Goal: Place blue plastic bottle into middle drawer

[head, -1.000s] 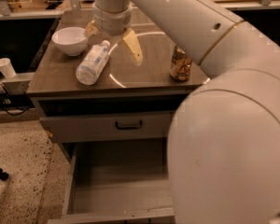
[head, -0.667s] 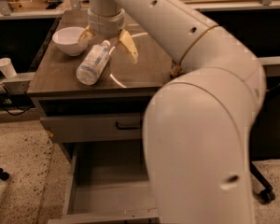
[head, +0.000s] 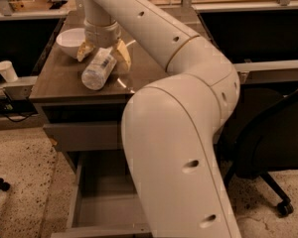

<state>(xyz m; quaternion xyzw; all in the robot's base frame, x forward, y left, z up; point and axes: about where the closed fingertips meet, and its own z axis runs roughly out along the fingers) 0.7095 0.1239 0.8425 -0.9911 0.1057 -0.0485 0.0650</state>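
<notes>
The blue plastic bottle (head: pixel 99 68) lies on its side on the brown cabinet top (head: pixel 54 83), its bottom end toward the front. My gripper (head: pixel 103 54) is open right over the bottle's upper end. One yellowish finger (head: pixel 84 51) is to the bottle's left and the other to its right, so they straddle it without closing on it. Below, the middle drawer (head: pixel 102 209) is pulled out, with a bare grey floor and low side walls. My arm hides its right part.
A white bowl (head: pixel 70 39) sits on the top just left of the gripper. A shut grey drawer front (head: pixel 82 135) is above the open drawer. A white cup (head: pixel 6 71) stands on a ledge at left. A black office chair (head: pixel 273 143) is at right.
The gripper has come down over the bottle, so its fingers now stand on either side of it. The arm now fills less of the view and hides the gold can.
</notes>
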